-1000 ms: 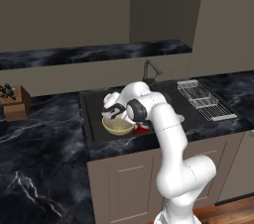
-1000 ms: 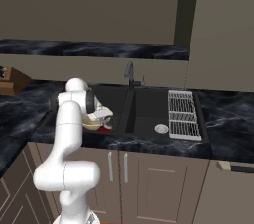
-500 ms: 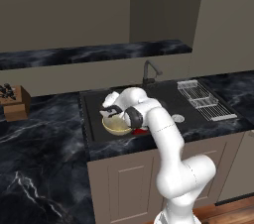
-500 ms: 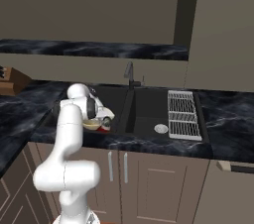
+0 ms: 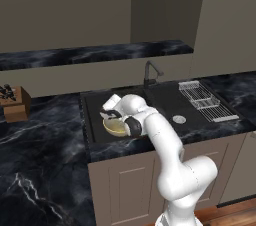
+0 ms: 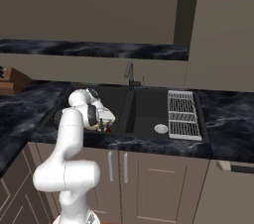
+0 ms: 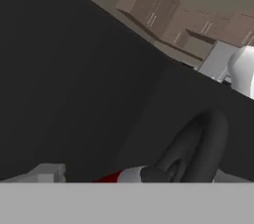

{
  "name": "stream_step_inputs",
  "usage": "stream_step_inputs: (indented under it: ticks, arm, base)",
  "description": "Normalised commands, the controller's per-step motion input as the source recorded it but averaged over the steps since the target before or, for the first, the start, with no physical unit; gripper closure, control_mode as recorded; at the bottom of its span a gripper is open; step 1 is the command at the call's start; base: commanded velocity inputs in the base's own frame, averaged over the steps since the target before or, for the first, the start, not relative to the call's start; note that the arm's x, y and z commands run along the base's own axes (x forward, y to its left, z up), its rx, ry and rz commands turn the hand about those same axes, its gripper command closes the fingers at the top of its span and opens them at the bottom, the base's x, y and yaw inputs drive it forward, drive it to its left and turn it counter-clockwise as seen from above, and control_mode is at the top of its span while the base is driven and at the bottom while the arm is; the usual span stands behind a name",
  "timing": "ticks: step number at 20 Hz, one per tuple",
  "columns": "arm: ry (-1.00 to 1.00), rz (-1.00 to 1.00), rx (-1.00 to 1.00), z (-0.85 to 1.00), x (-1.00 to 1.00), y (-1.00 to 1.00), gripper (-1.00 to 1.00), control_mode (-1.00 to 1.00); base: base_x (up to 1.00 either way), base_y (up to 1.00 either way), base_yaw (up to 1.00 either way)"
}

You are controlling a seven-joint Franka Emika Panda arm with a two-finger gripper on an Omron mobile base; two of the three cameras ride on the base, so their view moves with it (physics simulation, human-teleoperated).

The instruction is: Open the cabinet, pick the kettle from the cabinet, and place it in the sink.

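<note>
Release step: kettle [image 7: 111, 177] down in sink [image 5: 165, 101].
Fingers [image 7: 49, 172] look spread, off handle; nxt: lift arm clear w/o tipping it.

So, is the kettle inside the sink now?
Yes. The kettle sits low in the sink, red showing beside the gripper.

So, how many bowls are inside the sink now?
1: a cream-yellow bowl in the left part of the sink, beside the arm's wrist. More could be hidden behind the arm.
</note>
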Motion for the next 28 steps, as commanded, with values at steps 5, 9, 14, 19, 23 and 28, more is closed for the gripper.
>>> stream_step_inputs:
  ticks: [5,9,14,19,23,28]
  arm:
    - [-0.09,-0.08,-0.14,0.02,0.02,0.22,-1.00,-1.00]
    - [-0.16,-0.05,-0.14,0.06,0.00,0.21,-1.00,-1.00]
    - [-0.22,-0.03,-0.14,0.02,0.02,0.24,-1.00,-1.00]
    - [-0.32,0.00,-0.09,0.02,0.01,0.27,-1.00,-1.00]
    - [-0.42,0.00,-0.04,0.00,0.00,0.28,-1.00,-1.00]
    - [-0.53,0.00,-0.02,-0.04,-0.04,0.30,-1.00,-1.00]
  base:
    - [0.00,0.00,0.00]
    - [0.00,0.00,0.00]
    - [0.00,0.00,0.00]
    - [0.00,0.00,0.00]
    - [0.00,0.00,0.00]
    - [0.00,0.00,0.00]
